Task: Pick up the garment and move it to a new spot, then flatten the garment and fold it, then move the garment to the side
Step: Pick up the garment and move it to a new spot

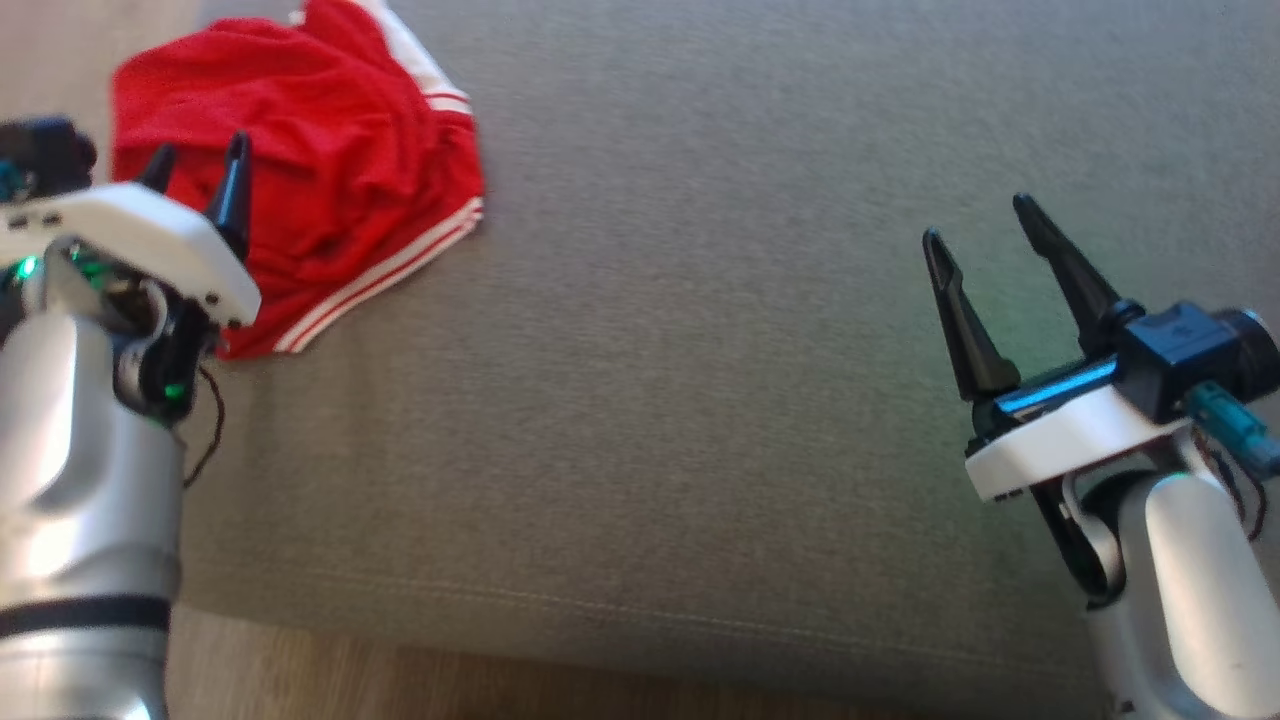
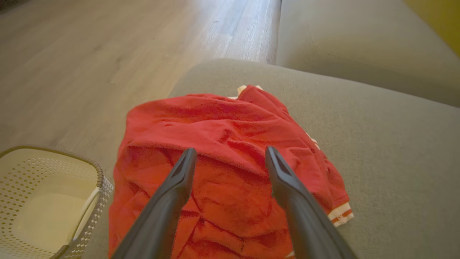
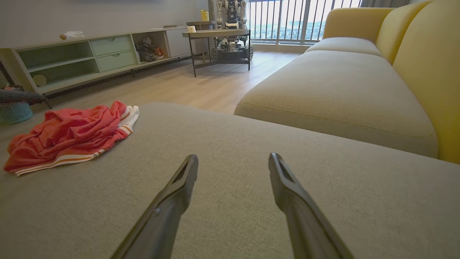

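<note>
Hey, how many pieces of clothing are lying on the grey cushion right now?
1: a crumpled red garment with white stripes, at the far left corner of the cushion, just ahead of the open left gripper. Anything tucked under it would be hidden.

silver left forearm (image 1: 85, 480) with black band (image 1: 80, 612), loose black cable (image 1: 207, 440), green leds (image 1: 25, 268); white right forearm (image 1: 1190, 580), teal connector (image 1: 1230, 425); left gripper (image 1: 199, 148) and right gripper (image 1: 976, 218) have white housings, long tapered black fingers (image 1: 965, 320).
</note>
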Available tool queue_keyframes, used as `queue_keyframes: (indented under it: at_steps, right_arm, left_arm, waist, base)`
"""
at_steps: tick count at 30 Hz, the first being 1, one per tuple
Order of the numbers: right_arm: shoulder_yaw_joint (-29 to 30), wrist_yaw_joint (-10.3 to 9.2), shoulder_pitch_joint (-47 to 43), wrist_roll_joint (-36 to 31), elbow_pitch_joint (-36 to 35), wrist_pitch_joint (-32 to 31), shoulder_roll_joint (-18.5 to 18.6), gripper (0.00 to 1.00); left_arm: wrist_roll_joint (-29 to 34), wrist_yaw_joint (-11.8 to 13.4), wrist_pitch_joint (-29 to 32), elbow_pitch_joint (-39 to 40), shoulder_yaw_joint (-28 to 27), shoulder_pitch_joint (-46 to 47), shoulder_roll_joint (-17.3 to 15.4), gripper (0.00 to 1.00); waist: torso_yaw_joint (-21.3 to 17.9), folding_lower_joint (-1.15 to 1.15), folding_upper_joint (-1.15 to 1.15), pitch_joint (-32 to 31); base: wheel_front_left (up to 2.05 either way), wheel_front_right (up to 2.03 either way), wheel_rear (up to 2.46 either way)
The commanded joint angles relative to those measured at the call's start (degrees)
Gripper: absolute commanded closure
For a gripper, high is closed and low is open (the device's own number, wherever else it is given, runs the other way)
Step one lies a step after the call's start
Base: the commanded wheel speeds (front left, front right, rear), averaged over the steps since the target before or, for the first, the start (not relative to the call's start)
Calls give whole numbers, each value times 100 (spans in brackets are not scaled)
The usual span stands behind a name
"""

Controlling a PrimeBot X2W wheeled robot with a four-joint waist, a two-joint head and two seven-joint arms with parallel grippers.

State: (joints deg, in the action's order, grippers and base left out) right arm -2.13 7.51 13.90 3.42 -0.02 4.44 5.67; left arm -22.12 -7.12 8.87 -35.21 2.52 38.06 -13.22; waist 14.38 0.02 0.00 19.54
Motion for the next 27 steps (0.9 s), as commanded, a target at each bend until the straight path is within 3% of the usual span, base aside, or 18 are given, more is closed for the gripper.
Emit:
queue_keyframes:
  at_steps: [1, 10, 11, 12, 13, 21, 27]
  right_arm:
    - [-152, -2, 259, -25, -270, -5, 17, 0]
    - [-282, -2, 325, 21, -247, 73, -40, 0]
    - [-281, -2, 315, 23, -243, 90, -51, 0]
    - [-277, -2, 305, 24, -236, 105, -60, 0]
    - [-269, -2, 297, 26, -223, 118, -67, 0]
    - [-272, -2, 228, 87, 2, 242, -152, 0]
    - [-363, -2, 141, 136, 279, 368, -224, 0]
  left_arm:
    - [-15, -30, 84, -29, -6, 398, -418, 0]
    - [-382, -35, 591, -1082, 709, 998, -723, 0]
    - [-386, -17, 640, -1228, 713, 1050, -735, 7]
    - [-361, 39, 661, -1353, 723, 1104, -750, 91]
    - [-331, 49, 662, -1448, 755, 1150, -754, 100]
    - [-460, 4, 358, -1816, 792, 1281, -726, 100]
    - [-612, -29, 28, -1621, 957, 1171, -732, 100]
  waist:
    - [-275, -2, 0, 234]
    - [-679, -2, 0, 429]
    - [-701, -2, 0, 432]
    - [-720, -2, 0, 430]
    - [-735, -2, 0, 422]
    - [-740, -2, 0, 85]
    - [-701, -2, 0, -467]
  base:
    - [0, 0, 0]
    - [0, 0, 0]
    - [0, 0, 0]
    - [0, 0, 0]
    - [0, 0, 0]
    - [0, 0, 0]
    - [0, 0, 0]
